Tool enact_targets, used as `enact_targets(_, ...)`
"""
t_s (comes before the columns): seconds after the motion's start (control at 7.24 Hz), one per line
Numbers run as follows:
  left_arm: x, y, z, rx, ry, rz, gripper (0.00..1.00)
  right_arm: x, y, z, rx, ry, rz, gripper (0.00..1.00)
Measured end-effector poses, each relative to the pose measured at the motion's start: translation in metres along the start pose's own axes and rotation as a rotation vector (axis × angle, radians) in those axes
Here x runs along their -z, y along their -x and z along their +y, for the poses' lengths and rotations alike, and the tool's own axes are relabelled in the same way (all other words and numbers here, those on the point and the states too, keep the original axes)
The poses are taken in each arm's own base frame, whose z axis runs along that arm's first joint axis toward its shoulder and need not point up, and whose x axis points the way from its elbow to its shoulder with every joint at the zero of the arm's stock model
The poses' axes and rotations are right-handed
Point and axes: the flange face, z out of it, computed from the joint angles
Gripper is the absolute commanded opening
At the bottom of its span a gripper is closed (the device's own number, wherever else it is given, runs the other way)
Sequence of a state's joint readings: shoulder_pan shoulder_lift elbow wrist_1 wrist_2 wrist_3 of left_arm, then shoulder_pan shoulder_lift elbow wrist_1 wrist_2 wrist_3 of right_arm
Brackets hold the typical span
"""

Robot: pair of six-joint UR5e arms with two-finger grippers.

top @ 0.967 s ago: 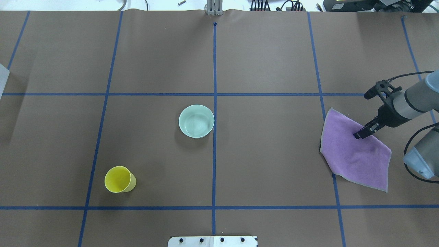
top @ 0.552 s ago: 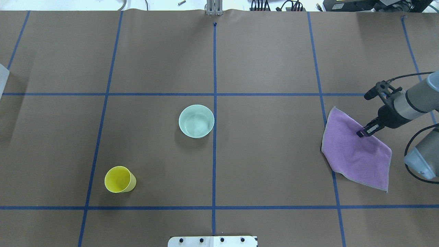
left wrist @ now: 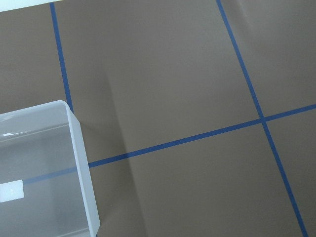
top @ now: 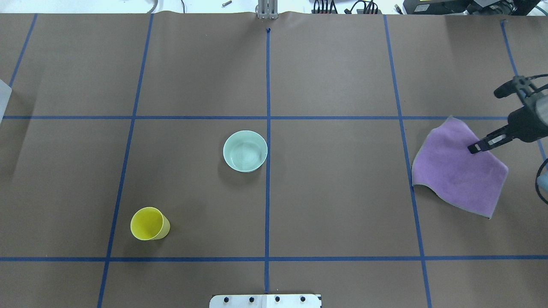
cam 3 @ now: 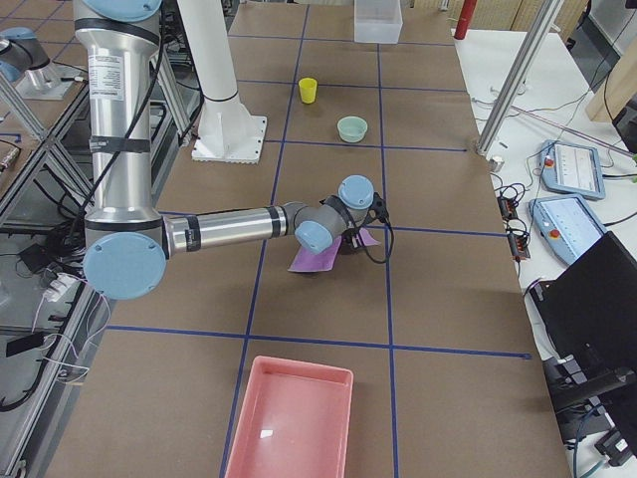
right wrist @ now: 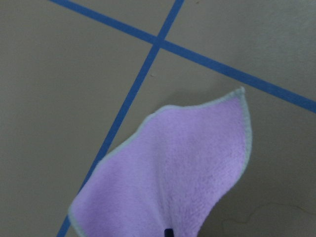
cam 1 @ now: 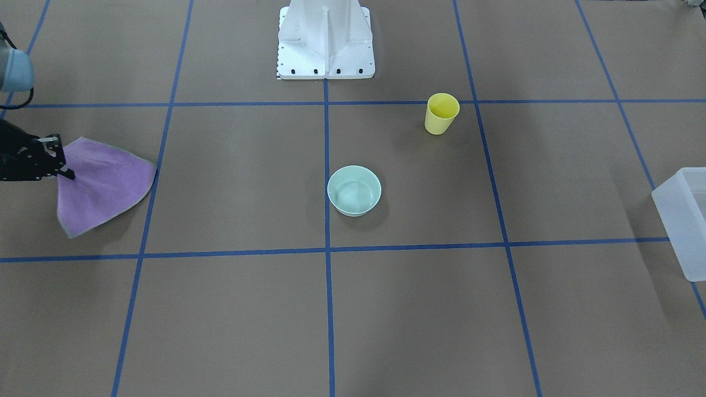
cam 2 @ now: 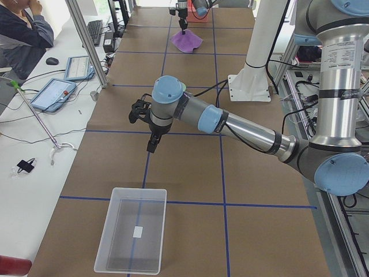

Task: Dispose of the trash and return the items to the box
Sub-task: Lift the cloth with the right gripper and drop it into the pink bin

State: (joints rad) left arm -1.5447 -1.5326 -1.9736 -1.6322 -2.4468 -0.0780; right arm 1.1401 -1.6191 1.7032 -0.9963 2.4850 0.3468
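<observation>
Brown paper with blue tape lines covers the bench [top: 334, 77], and little of the task looks done. The box [cam 1: 681, 220] stands empty at the robot's left end, and the pink tray [cam 3: 289, 418] lies well apart from the purple cloth [top: 454, 171], which the right tool [top: 473, 148] holds pinched between closed fingers, partly raised. The bowl [top: 245, 151] near the middle and the cup [top: 150, 223] nearer the robot stand outside the box; the left tool [cam 2: 153, 144] hovers near it, and I cannot tell whether it is open.
</observation>
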Motion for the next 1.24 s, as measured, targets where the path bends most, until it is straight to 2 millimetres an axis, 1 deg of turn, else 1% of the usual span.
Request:
enact_targets(0.14,-0.001,0.000,0.001,0.002,0.003,0.005,0.99,0.037,-0.026,0.015,-0.036,-0.047,-0.004,0.00)
enact_targets(0.28,-0.002,0.001,0.002,0.003,0.007,0.010,0.99,0.069,-0.055,0.037,-0.057,-0.091,0.010,0.00)
enact_targets(0.41,-0.004,0.001,0.002,0.004,0.011,0.012,0.99,0.099,-0.083,0.061,-0.086,-0.137,0.040,0.00)
enact_targets(0.55,-0.007,0.000,0.002,0.003,0.017,0.015,0.99,0.125,-0.107,0.083,-0.125,-0.177,0.073,0.00)
enact_targets(0.83,-0.014,-0.002,0.002,-0.001,0.031,0.020,0.99,0.167,-0.147,0.120,-0.160,-0.210,0.155,0.00)
enact_targets(1.1,-0.026,-0.003,0.003,-0.002,0.054,0.026,0.99,0.212,-0.187,0.156,-0.141,-0.172,0.264,0.00)
enact_targets(1.24,-0.032,-0.002,0.004,0.000,0.066,0.028,0.99,0.230,-0.201,0.173,-0.140,-0.135,0.298,0.00)
